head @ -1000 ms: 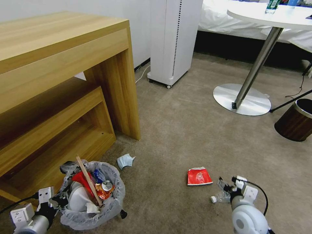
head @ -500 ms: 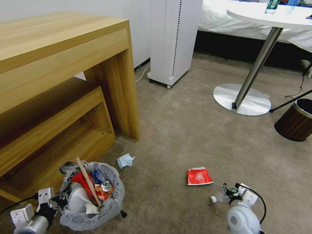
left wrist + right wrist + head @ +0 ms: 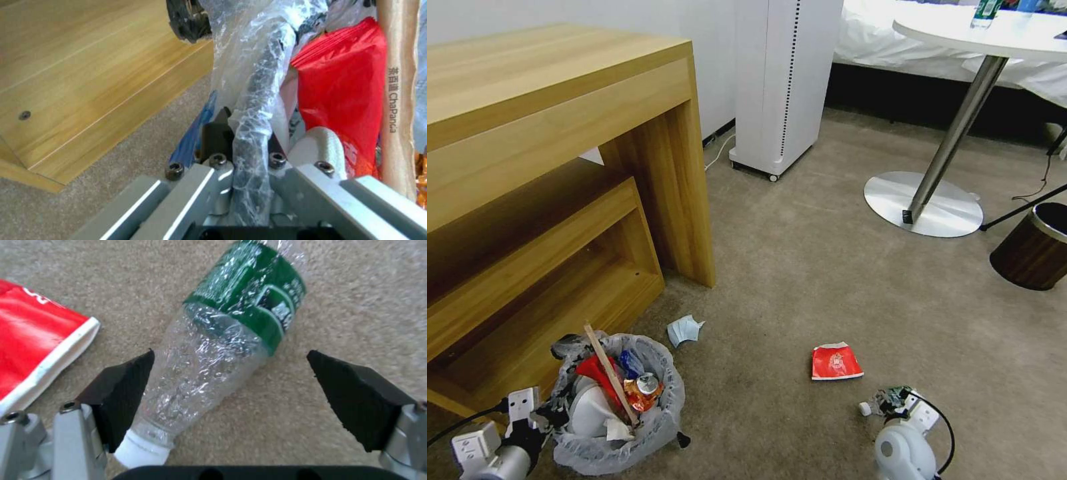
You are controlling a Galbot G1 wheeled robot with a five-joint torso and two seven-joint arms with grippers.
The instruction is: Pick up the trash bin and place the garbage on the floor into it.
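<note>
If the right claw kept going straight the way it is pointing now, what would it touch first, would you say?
Most likely the clear bottle: it lies on the floor between the open fingers of the right claw, one pad already beside it. Past the bottle there is carpet; the depth is hard to judge.

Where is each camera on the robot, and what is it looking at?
Head view: from the head, down at the floor, trash bin, mask, red wrapper; both arms show.
Left wrist view: along the left gripper, shut on the trash bin's bagged rim.
Right wrist view: down past the open right gripper at the clear bottle.
Shared: head and right wrist views both show bottle and red wrapper.
</note>
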